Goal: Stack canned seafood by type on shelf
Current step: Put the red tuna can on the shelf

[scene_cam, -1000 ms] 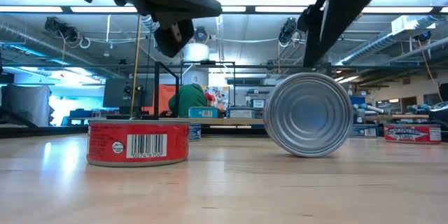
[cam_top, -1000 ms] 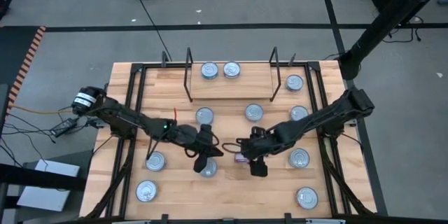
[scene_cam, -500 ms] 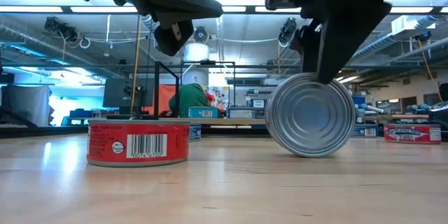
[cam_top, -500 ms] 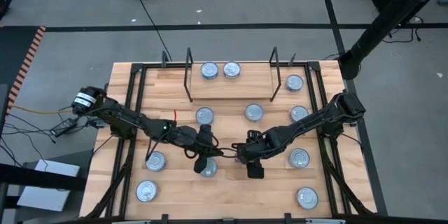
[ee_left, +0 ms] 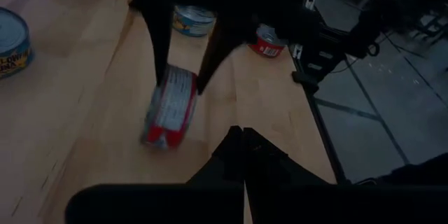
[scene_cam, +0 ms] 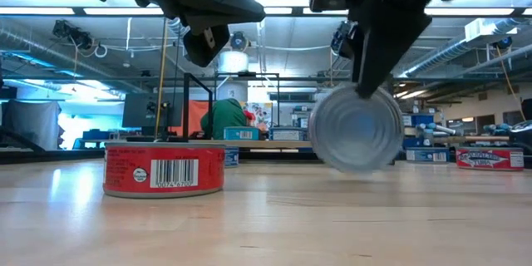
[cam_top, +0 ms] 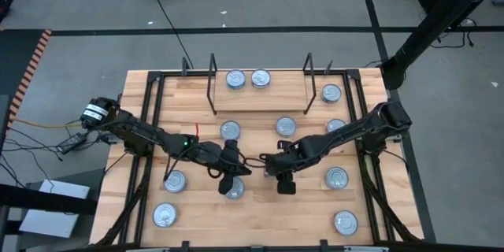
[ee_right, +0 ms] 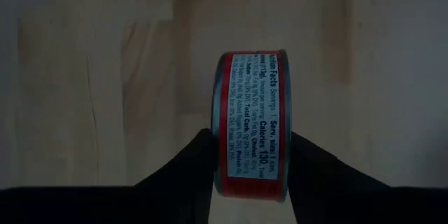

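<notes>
Pinching an on-edge red tin [ee_right: 250, 124] between right gripper [ee_right: 246, 155] fingers, beside closed, empty left gripper [cam_top: 233, 175] and flat red tin [scene_cam: 164, 168].

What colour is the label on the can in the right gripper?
Red with white print, on the can; the right wrist view shows it best.

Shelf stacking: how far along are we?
Barely started. Two tins lie side by side on the shelf, unstacked. The right gripper is pinching a red-labelled can on its edge mid-table. About nine more tins lie scattered.
</notes>
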Controlling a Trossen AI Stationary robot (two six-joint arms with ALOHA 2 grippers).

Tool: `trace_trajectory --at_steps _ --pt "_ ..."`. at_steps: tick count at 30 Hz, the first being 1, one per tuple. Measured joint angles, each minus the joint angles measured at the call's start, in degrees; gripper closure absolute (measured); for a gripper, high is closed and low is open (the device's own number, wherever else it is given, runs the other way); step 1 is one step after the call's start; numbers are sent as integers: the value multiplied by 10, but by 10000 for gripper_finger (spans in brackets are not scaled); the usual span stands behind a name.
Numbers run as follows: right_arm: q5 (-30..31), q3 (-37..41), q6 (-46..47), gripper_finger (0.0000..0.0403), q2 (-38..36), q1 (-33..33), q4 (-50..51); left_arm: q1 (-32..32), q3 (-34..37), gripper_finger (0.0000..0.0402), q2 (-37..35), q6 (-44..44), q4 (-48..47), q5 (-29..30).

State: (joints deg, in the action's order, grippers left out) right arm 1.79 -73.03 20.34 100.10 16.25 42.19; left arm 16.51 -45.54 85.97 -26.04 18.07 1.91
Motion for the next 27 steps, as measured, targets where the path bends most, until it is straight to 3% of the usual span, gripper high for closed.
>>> trace_trajectory --at_steps 4,8,11,14,21,27 --pt "48 -24 -39 259 -27 -20 76 0 0 401 0 -6 7 0" --pt "168 -71 -127 259 -39 -65 161 -7 0 401 0 -6 17 0" --pt "254 -93 -217 258 -39 -116 166 -25 0 401 0 1 31 -5" --pt "302 -96 -311 258 -39 -180 127 -50 -1 401 0 6 43 -28" --pt "316 -80 -473 258 -37 -324 32 -87 -1 401 0 17 49 -41" --pt "271 -20 -562 258 -37 -409 -69 -104 -1 401 0 19 48 -41"
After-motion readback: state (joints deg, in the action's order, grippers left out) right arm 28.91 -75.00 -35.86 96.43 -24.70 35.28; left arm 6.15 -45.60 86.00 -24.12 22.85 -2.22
